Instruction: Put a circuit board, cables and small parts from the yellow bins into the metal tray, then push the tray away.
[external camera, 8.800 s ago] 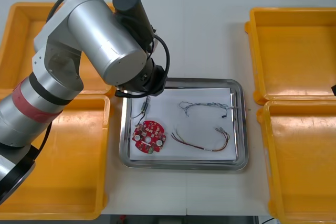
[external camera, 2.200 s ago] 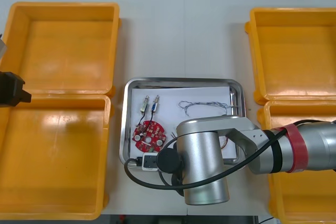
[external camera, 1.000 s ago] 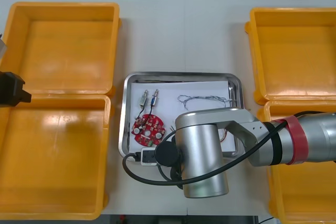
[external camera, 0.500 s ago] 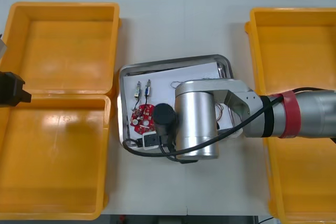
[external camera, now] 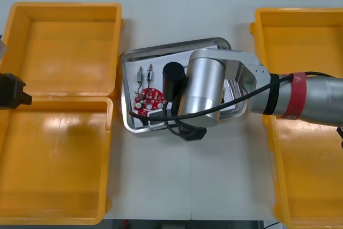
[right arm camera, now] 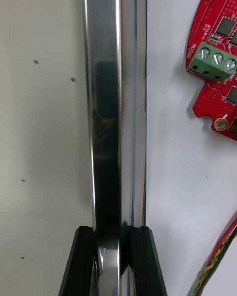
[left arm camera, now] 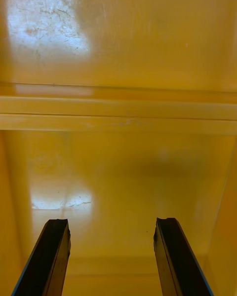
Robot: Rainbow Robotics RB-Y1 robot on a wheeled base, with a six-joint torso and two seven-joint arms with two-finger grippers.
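The metal tray (external camera: 155,53), white inside, lies skewed between the yellow bins. My right gripper (right arm camera: 112,232) is shut on the tray's shiny near rim (right arm camera: 108,103), one black finger (right arm camera: 84,261) on each side of it. In the front view the right arm (external camera: 203,92) covers much of the tray. A round red circuit board (external camera: 149,101) and two small metal parts (external camera: 144,73) lie in the tray's left part. The board (right arm camera: 217,54) and a red and yellow cable (right arm camera: 219,264) lie beside the clamped rim. My left gripper (left arm camera: 112,224) hangs open over the left bins.
Two yellow bins stand at the left (external camera: 64,46) (external camera: 53,164) and two at the right (external camera: 300,52) (external camera: 311,175). The left arm (external camera: 10,90) sits at the table's left edge. Bare table lies in front of the tray and beyond it.
The right arm has pushed the tray away from the front edge and a little leftward, turning it askew. The left arm has stayed where it was.
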